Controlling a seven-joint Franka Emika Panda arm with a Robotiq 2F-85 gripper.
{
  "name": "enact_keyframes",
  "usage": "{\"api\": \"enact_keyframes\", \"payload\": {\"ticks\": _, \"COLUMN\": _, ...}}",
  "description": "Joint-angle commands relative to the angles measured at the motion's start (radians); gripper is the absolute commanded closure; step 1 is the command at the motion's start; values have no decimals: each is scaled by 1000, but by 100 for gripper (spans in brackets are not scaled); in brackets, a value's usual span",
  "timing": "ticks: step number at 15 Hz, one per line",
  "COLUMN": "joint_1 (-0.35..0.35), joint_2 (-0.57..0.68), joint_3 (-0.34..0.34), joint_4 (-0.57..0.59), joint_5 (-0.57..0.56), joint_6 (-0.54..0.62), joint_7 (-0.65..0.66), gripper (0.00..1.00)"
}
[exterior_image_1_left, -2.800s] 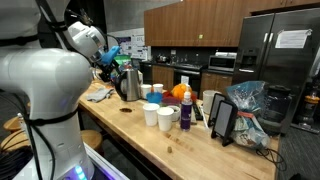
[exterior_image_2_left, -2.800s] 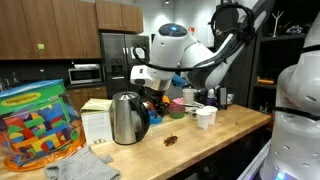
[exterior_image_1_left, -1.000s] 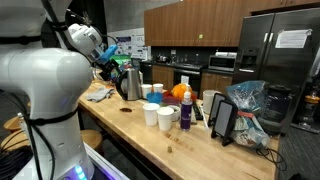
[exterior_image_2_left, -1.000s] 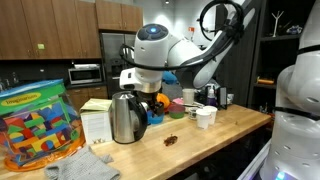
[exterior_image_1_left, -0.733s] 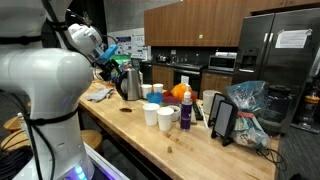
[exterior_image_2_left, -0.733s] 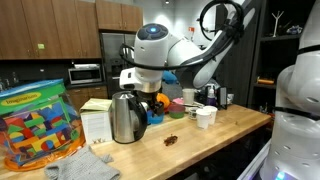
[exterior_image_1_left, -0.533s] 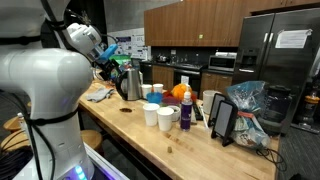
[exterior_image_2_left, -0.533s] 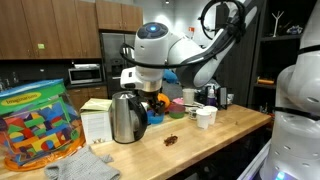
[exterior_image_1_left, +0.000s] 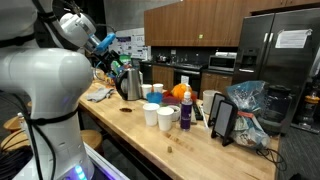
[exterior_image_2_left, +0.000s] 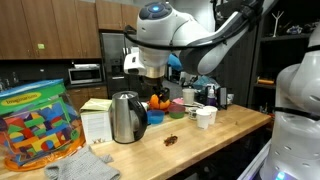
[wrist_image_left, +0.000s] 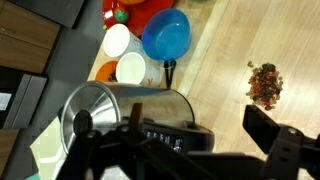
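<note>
The steel kettle (exterior_image_2_left: 126, 118) stands upright on the wooden desk (exterior_image_2_left: 205, 145). Its long axis runs straight up, and its lid faces the wrist camera. In an exterior view its black handle is on the side toward the cups, with the spout side turned toward the small paper box (exterior_image_2_left: 97, 122). The hand (exterior_image_2_left: 150, 72) hangs beside the kettle's top, on the handle side, and clear of it. Its fingers are spread apart and hold nothing.

Half a second earlier the hand sat low, right at the kettle's top and handle. It has since risen, and the arm's big white joint has gone up with it, so a gap shows between hand and lid. The kettle is where it was, as are the things around it.

Near the kettle are white paper cups (exterior_image_1_left: 158, 116), a blue bowl (wrist_image_left: 166, 35), an orange object (exterior_image_1_left: 178, 93) and a small brown clump (wrist_image_left: 265, 80) lying on the bare wood. A grey cloth (exterior_image_2_left: 85, 165) lies at the desk's end, next to a clear bag of coloured blocks (exterior_image_2_left: 40, 125).

The room is a kitchen, with brown wooden cabinets (exterior_image_2_left: 40, 30), a steel refrigerator (exterior_image_1_left: 285, 50) and a microwave (exterior_image_2_left: 85, 73) behind.
</note>
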Motion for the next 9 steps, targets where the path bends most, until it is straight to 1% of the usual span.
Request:
{"api": "enact_keyframes", "payload": {"ticks": 1, "joint_1": -16, "joint_2": -24, "joint_3": -9, "joint_4": 28, "joint_5": -36, "joint_6": -44, "joint_7": 22, "gripper": 0}}
{"api": "enact_keyframes", "payload": {"ticks": 5, "joint_1": -45, "joint_2": 14, "joint_3": 2, "joint_4": 98, "joint_5": -123, "joint_6": -81, "joint_7": 98, "gripper": 0}}
{"api": "enact_keyframes", "payload": {"ticks": 9, "joint_1": -39, "joint_2": 65, "joint_3": 40, "joint_4": 187, "joint_5": -215, "joint_6": -114, "joint_7": 206, "gripper": 0}}
